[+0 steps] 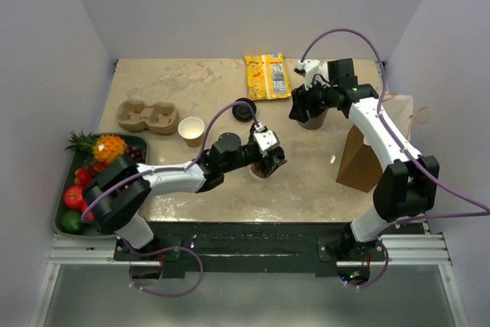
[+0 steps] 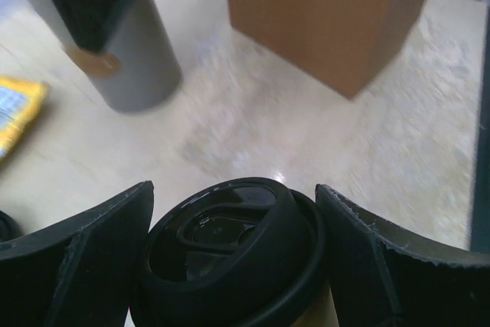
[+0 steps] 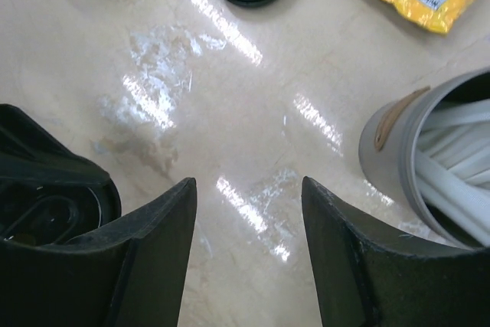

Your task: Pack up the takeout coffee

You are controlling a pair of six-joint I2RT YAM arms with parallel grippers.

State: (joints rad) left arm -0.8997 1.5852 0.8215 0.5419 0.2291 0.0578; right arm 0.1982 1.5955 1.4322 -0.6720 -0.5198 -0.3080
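Black round plastic lid (image 2: 230,258) may pop off its kraft-brown paper cup (image 1: 257,173) if the left end effector (image 2: 233,189) clamped there squeezes harder (right end effector (image 3: 249,189) gapes, empty).

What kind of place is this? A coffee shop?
Probably a robot practice table set up like a coffee counter, not a shop. Robot arms stand at its edge, beside a paper cup, a cup carrier and a brown bag.

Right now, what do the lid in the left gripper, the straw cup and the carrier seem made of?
Lid: black plastic, semi-glossy, with moulded ridges. Straw cup: matte grey, probably paper, judging by its brown seam tab; uncertain. Carrier: moulded pulp cardboard, rough matte tan.
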